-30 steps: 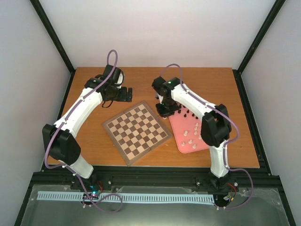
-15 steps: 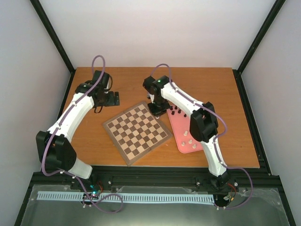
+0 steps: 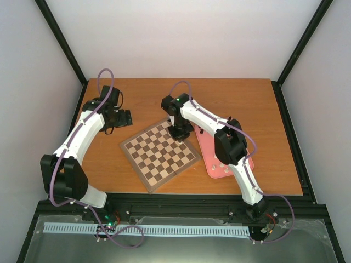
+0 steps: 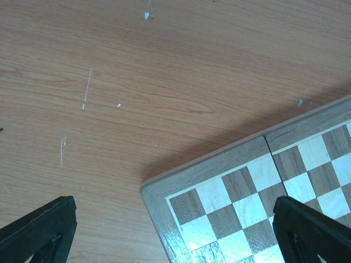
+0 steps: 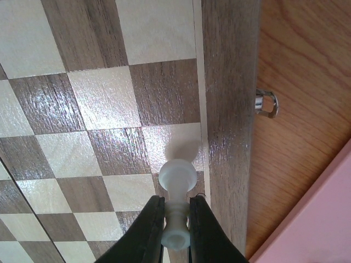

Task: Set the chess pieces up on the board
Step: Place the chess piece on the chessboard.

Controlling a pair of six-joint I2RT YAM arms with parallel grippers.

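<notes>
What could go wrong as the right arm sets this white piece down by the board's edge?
1. The white piece is pinched by its thin stem in the right gripper. It could pivot on release, land tilted and topple.
2. It hangs over the squares right next to the border of the board. A small offset might put it on the border strip rather than on a square.
</notes>
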